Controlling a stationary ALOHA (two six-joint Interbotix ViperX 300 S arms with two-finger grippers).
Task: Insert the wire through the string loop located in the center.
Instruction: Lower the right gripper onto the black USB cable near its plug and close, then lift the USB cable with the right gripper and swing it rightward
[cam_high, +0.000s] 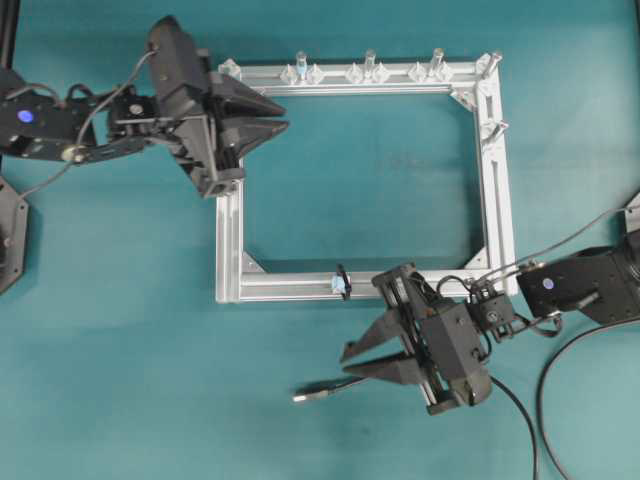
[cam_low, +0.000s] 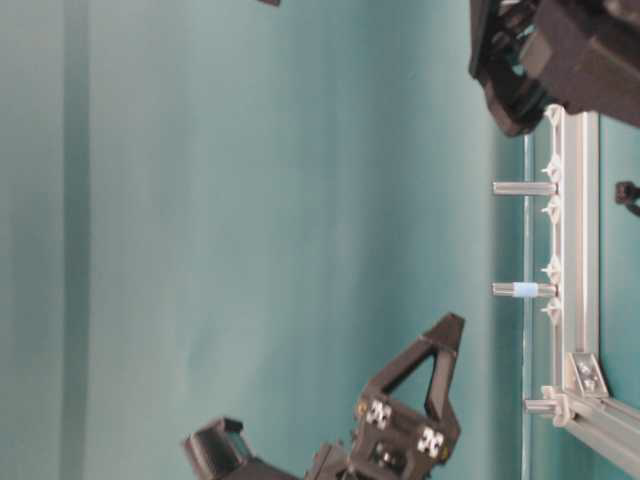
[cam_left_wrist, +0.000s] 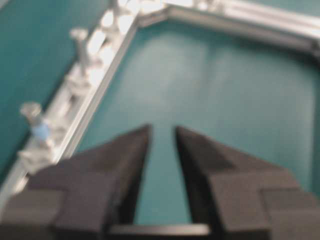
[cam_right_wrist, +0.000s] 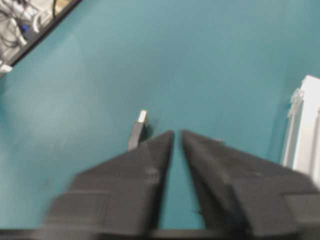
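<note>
A teal table (cam_high: 120, 360) holds a rectangular aluminium frame (cam_high: 229, 250) with short upright pegs (cam_high: 369, 63) along its far rail. Seen from overhead, the left gripper (cam_high: 284, 115) sits over the frame's upper left corner, its tips pointing into the open middle, and the right gripper (cam_high: 348, 362) lies just outside the near rail, pointing left. The string loop (cam_high: 342, 282), a tiny dark ring on a pale bluish base, stands on the near rail close to the right gripper. The wire (cam_high: 325, 391) shows as a short dark stub with a silvery plug tip, lying on the table just beside the right gripper's lower finger; more of it shows right of the gripper, running to the bottom edge of the overhead view. The left wrist view shows what the overhead cannot: its two fingers (cam_left_wrist: 125, 160) stand slightly apart with bare table between them, holding nothing. The right wrist view likewise shows a narrow gap between its fingers (cam_right_wrist: 145, 160), with the plug tip poking out beside the left one, not clamped. The table-level view shows the pegs side-on, but not the wire.
</note>
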